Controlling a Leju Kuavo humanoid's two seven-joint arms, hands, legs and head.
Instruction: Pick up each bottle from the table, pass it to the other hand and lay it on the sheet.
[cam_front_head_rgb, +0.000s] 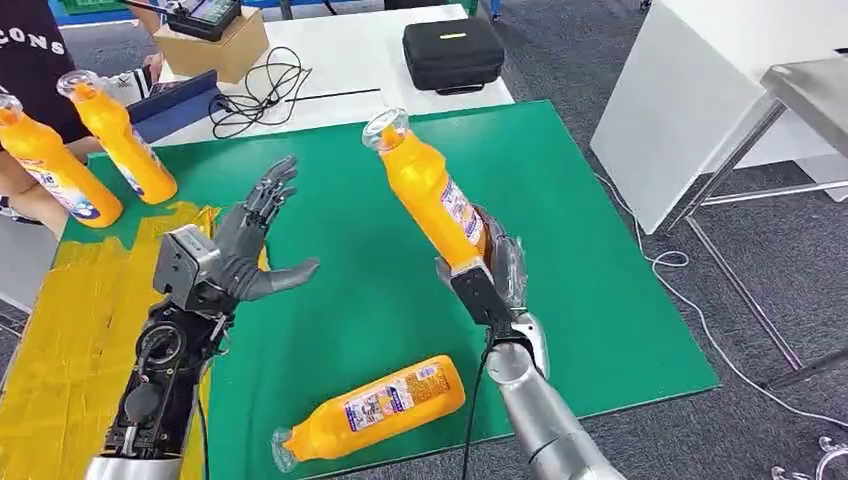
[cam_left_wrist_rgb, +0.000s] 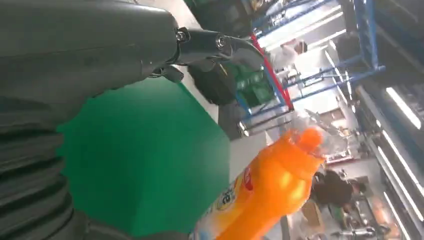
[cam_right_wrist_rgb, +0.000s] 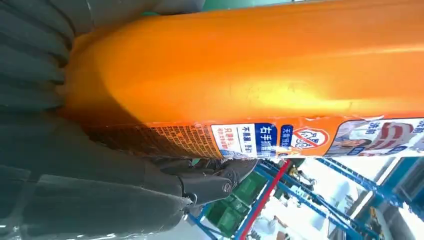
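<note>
My right hand (cam_front_head_rgb: 487, 272) grips an orange bottle (cam_front_head_rgb: 428, 188) by its base and holds it up over the green mat (cam_front_head_rgb: 560, 230), its clear cap tilted up and to the left. The same bottle (cam_right_wrist_rgb: 260, 75) fills the right wrist view against my right hand (cam_right_wrist_rgb: 75, 190), and the bottle (cam_left_wrist_rgb: 270, 190) also appears in the left wrist view. My left hand (cam_front_head_rgb: 255, 245) hangs open to the bottle's left, fingers spread, a gap between them. A second orange bottle (cam_front_head_rgb: 375, 408) lies on its side near the mat's front edge. The yellow sheet (cam_front_head_rgb: 70, 340) lies at the left.
A person at the back left is behind two more orange bottles (cam_front_head_rgb: 120, 135) (cam_front_head_rgb: 50, 165) that stand on the mat's corner. Behind the mat are a black case (cam_front_head_rgb: 452, 52), a cardboard box (cam_front_head_rgb: 215, 45) and loose cables (cam_front_head_rgb: 255, 90). A white table stands at the right.
</note>
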